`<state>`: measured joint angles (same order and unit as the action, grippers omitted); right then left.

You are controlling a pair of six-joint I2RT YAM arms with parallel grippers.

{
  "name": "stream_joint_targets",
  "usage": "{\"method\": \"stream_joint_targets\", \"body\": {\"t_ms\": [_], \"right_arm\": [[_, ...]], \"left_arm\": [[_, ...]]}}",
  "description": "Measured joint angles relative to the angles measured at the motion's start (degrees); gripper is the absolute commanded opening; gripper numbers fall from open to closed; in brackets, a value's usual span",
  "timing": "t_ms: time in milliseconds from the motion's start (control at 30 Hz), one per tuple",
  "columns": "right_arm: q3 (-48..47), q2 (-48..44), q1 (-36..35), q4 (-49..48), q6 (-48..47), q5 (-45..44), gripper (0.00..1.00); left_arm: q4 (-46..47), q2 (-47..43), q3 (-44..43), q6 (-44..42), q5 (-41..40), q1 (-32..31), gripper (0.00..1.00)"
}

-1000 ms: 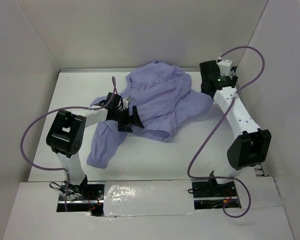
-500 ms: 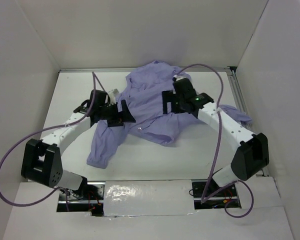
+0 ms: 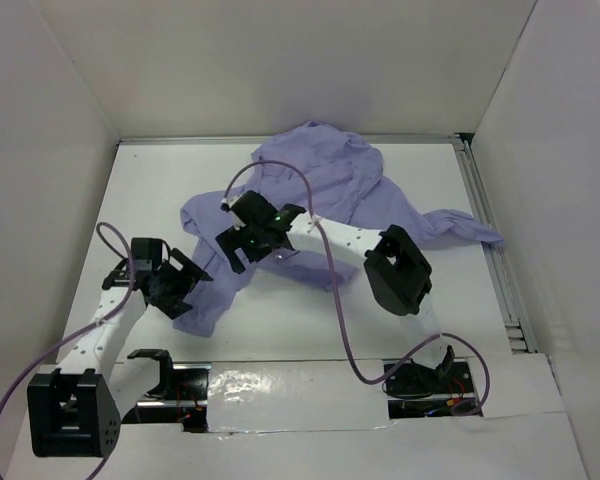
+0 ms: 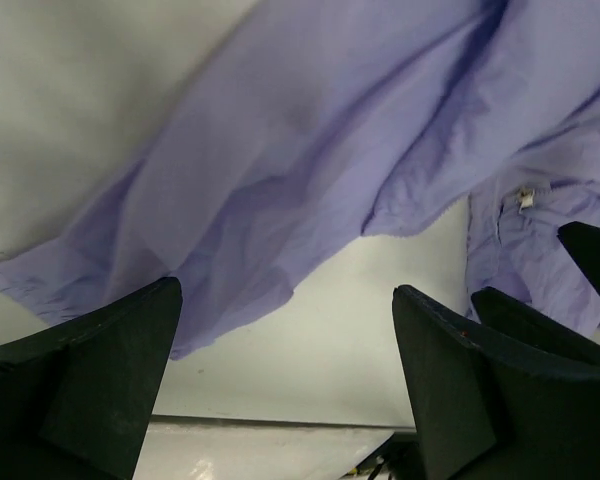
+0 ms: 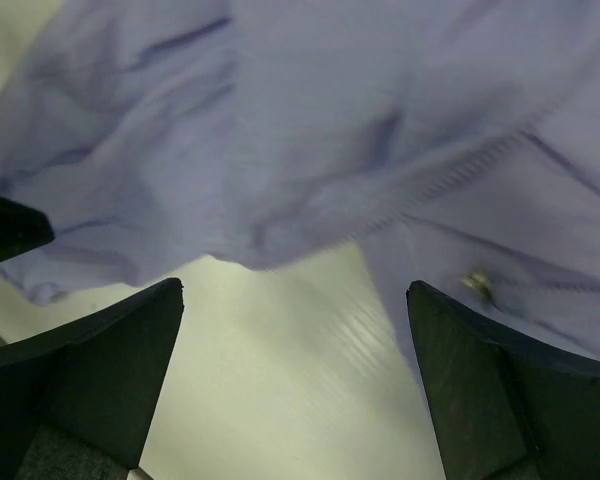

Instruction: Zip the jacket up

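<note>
The lavender jacket (image 3: pixel 330 185) lies crumpled at the middle and back of the table, one sleeve trailing right (image 3: pixel 460 228) and one toward the near left (image 3: pixel 205 300). My left gripper (image 3: pixel 180 285) hovers open at the near-left sleeve end; in its wrist view the jacket's fabric (image 4: pixel 310 150) lies beyond the gripper (image 4: pixel 285 370), with bare table between the fingers. My right gripper (image 3: pixel 250 240) is open over the jacket's front edge. In its wrist view the jacket's folds (image 5: pixel 360 130), a zipper line (image 5: pixel 460 170) and a small metal pull (image 5: pixel 477 285) lie ahead of the gripper (image 5: pixel 295 370).
White walls close in the table on the left, back and right. A metal rail (image 3: pixel 490 240) runs along the right side. Purple cables (image 3: pixel 340 300) loop from both arms. The raised near ledge (image 3: pixel 300 385) holds the arm bases.
The left arm drew back from the jacket's middle to the near-left sleeve. The right arm swept from the back right across the jacket to its left front. The right sleeve came into view.
</note>
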<state>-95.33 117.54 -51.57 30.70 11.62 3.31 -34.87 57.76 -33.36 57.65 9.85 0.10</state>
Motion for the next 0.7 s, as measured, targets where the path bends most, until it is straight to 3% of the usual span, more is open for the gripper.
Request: {"method": "stream_joint_targets", "body": {"t_ms": [233,300,400,467,533,567,600,633,700], "right_arm": [[-8.0,8.1,-4.5,-0.3,-1.1,0.0,1.00],[-9.4,10.2,-4.8,-0.2,-0.1,-1.4,0.93],[-10.7,13.0,-4.5,0.3,2.5,-3.0,0.62],[-10.5,14.0,-3.2,0.5,4.7,-4.1,0.46],[-10.0,13.8,-1.4,0.2,6.7,-5.3,0.39],[-9.6,13.6,-0.4,-0.1,7.4,-6.4,0.18],[-9.0,13.4,0.4,-0.6,7.8,-7.8,0.04],[-8.2,13.1,1.1,-0.9,8.1,-8.9,0.00],[-5.8,11.9,2.8,-1.8,9.2,-10.9,0.00]], "left_arm": [[0.2,-0.3,3.4,2.5,-1.0,5.2,0.99],[0.7,1.3,4.0,2.2,-0.5,6.1,0.99],[1.9,3.0,4.9,1.2,0.1,7.0,0.95],[3.0,4.0,5.2,0.7,0.5,7.2,0.86],[4.0,4.8,5.6,0.4,0.9,7.2,0.80],[4.4,5.1,5.6,0.2,1.0,7.2,0.70],[5.0,5.4,5.7,0.0,1.1,7.2,0.64],[5.7,5.8,5.7,-0.3,0.8,7.2,0.54],[7.0,6.6,5.8,-0.5,0.5,7.2,0.47]]}}
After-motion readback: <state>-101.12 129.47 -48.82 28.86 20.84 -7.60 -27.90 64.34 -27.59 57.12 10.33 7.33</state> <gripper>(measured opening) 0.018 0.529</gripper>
